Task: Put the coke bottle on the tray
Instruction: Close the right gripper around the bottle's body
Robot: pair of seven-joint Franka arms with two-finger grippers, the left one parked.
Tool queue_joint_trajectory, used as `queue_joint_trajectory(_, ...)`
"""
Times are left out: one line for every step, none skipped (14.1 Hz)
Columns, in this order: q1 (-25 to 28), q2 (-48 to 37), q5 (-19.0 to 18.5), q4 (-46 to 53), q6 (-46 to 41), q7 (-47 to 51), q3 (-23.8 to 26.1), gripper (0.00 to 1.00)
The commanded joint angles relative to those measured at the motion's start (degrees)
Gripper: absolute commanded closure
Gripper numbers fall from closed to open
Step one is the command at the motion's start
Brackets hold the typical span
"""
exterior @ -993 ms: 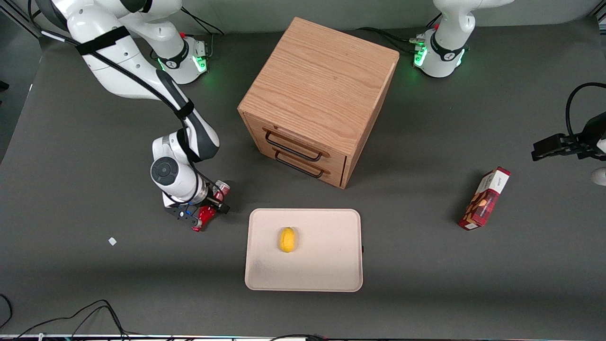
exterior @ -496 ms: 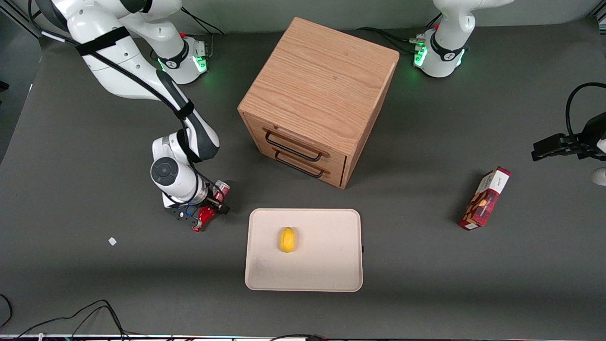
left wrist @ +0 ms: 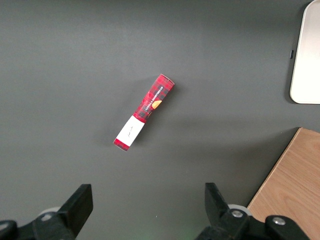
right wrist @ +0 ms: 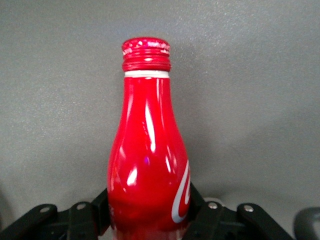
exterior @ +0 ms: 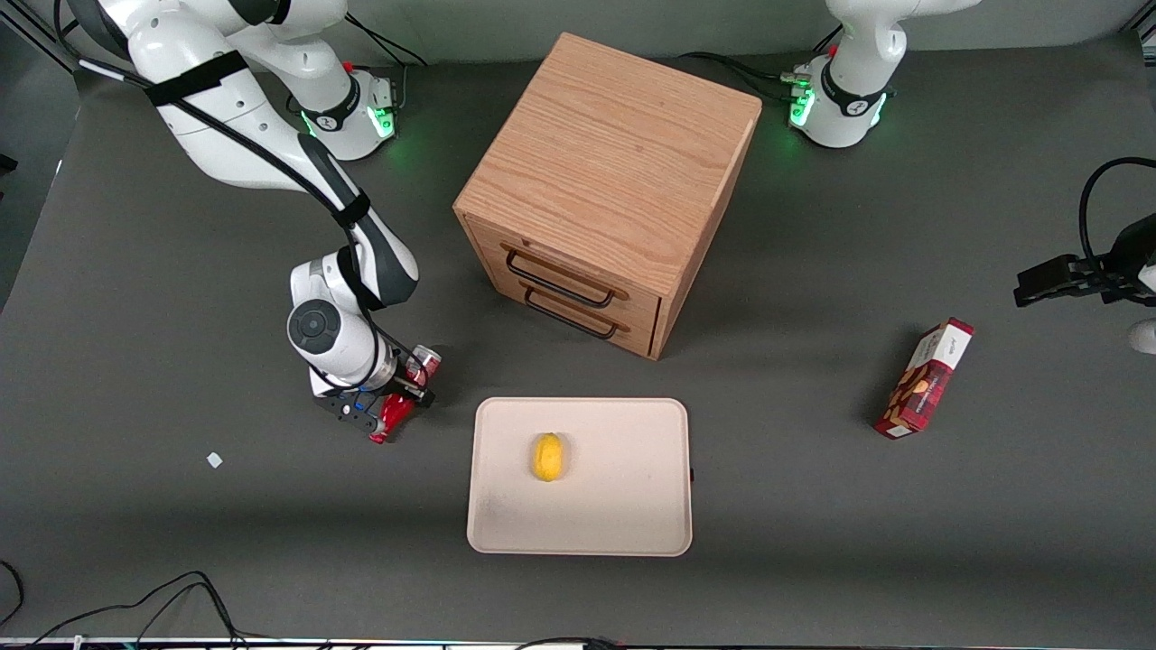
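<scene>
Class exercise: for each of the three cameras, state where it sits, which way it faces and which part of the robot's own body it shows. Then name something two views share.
Front view: high before the table, looking down; shows both arms, the gripper shut on the coke bottle beside the tray.
Right wrist view: on the working arm, facing down at the coke bottle; shows the jaws gripping its body.
Left wrist view: on the parked arm, facing down at the snack box; shows its own jaws.
Shared: the snack box and the tray's rim.
</scene>
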Motion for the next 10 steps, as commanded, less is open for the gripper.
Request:
queue_joint_trajectory(0.27,-2.51,-1.67,0.46,-1.91,1.96,-0.35,1.00)
queue_joint_trajectory(0.09,-4.09,-1.76,0.55,-4.88,1.78,-0.26,1.00)
queue_joint_trajectory(0.00,-6.63,-1.67,0.63,-8.13,1.52,-0.18,1.00)
queue_joint_trajectory(-0.26,-9.44,-1.67,0.72,-11.82,1.17,-0.09,1.00)
queue_joint_trajectory(-0.26,-12.34,-1.67,0.90,-16.03,1.16,0.00,1.00)
queue_joint_trajectory(-0.26,-14.98,-1.59,1.16,-19.38,0.82,0.09,1.00)
queue_joint_trajectory(-0.26,-17.44,-1.24,1.68,-22.02,0.55,0.09,1.00)
queue_joint_trajectory(-0.18,-19.38,-0.97,2.47,-24.83,0.55,0.17,1.00)
queue_joint_trajectory(-0.18,-20.88,-0.88,4.05,-28.17,0.55,0.18,1.00)
queue_joint_trajectory(-0.26,-21.85,-0.79,6.50,-32.38,0.55,0.52,1.00)
